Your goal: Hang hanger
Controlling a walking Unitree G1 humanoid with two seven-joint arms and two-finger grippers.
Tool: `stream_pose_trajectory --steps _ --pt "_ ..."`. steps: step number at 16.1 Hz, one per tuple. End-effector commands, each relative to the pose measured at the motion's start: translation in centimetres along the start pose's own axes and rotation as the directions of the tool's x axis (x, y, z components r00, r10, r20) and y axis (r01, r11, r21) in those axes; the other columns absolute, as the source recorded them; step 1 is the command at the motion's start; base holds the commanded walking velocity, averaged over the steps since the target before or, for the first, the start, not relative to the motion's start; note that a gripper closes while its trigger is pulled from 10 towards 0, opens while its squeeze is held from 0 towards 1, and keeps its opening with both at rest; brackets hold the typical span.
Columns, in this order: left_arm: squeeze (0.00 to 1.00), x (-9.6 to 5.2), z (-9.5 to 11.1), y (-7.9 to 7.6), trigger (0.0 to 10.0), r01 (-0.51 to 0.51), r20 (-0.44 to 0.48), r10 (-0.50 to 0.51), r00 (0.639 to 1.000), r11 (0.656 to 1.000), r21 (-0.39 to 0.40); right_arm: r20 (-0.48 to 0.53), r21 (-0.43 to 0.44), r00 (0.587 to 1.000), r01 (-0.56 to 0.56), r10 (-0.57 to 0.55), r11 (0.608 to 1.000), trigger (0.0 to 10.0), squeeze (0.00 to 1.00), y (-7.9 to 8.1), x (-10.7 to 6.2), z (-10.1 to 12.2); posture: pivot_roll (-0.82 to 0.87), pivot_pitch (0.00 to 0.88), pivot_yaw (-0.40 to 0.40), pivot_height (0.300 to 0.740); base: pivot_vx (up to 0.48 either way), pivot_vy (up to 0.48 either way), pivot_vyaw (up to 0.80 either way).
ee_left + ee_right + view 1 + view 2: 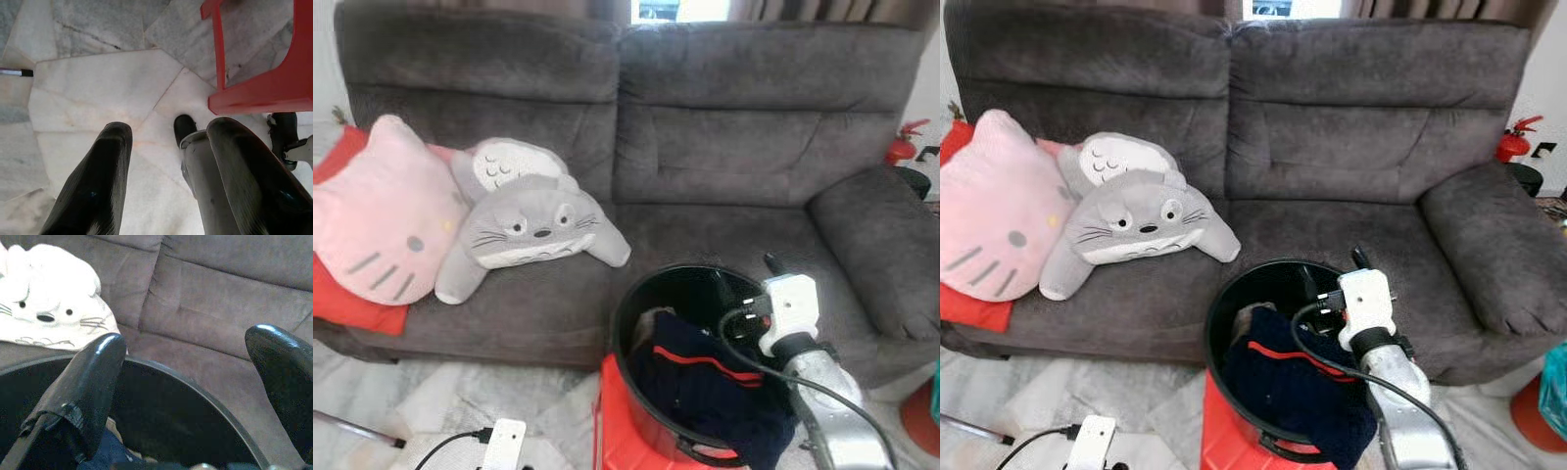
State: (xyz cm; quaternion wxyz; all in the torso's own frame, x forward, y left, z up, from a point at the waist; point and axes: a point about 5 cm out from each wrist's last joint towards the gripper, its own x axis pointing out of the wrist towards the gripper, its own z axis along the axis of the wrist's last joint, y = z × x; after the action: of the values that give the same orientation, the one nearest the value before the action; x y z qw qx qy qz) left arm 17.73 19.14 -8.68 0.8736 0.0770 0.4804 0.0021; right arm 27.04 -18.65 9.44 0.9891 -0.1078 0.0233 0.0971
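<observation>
Setting: grey two-seat sofa [705, 147] fills the background; pale marble floor [98, 98] in front of it.
Sofa, robot's left: pink cat-face cushion [382, 220] lies over a red cushion [342, 304]; a grey plush [533, 230] with whiskers leans against the pink one.
Sofa, robot's right: seat bare; a red fire extinguisher [904, 145] stands beyond the armrest.
Bucket: black round bucket [641, 294] sits on a red stool [626, 431], just in front of the sofa's seat edge.
Bucket contents: dark navy garment with a red stripe [705, 382], draped partly over the near rim.
Hanger: cannot be made out in any view; location cannot be told.
Right gripper [195, 382]: held over the bucket's far rim, pointing toward the sofa back; white wrist block and black cable visible from the head camera.
Right jaws: spread wide, nothing between them; the bucket rim and sofa show through the gap.
Left gripper [168, 166]: hangs low, pointing at the floor beside the red stool's leg.
Left jaws: spread apart, holding nothing; the robot's own leg and foot show between and behind them.
Floor, robot's left: a thin dark-tipped rod [14, 72] lies on the marble.
</observation>
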Motion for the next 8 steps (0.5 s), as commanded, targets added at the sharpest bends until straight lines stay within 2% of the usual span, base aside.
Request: stream_pose_trajectory --steps 1,3,4,5,8 --pt "0.00 0.0 -0.2 -0.1 10.0 0.010 -0.017 -0.010 1.000 1.000 0.006 -0.042 -0.030 0.998 -0.042 0.041 0.999 10.0 0.00 -0.4 0.1 0.0 -0.16 0.000 -0.016 0.740 0.000 0.000 0.00" --pt "0.00 0.0 -0.1 -0.1 10.0 0.017 -0.019 -0.017 1.000 1.000 0.010 -0.203 -0.094 0.960 -0.213 0.191 0.973 10.0 0.00 -0.7 0.3 -1.2 -0.16 0.000 -0.012 0.740 0.000 0.000 0.00" --pt "0.00 0.0 -0.1 -0.1 10.0 0.020 -0.019 -0.020 1.000 1.000 0.011 -0.226 -0.094 0.952 -0.234 0.209 0.968 10.0 0.00 -0.9 0.4 -1.4 -0.16 0.000 -0.012 0.740 0.000 0.000 0.00" --pt "0.00 0.0 0.0 -0.1 10.0 0.022 -0.019 -0.021 1.000 1.000 0.011 -0.284 -0.097 0.917 -0.320 0.282 0.942 10.0 0.00 -0.8 0.6 -1.8 -0.16 0.000 -0.010 0.740 0.000 0.000 0.00" --pt "0.00 0.0 0.0 0.0 10.0 0.023 -0.021 -0.023 1.000 1.000 0.012 -0.340 -0.075 0.845 -0.461 0.412 0.884 10.0 0.00 -0.4 0.7 -1.9 -0.16 0.000 -0.006 0.740 0.000 0.000 0.00"
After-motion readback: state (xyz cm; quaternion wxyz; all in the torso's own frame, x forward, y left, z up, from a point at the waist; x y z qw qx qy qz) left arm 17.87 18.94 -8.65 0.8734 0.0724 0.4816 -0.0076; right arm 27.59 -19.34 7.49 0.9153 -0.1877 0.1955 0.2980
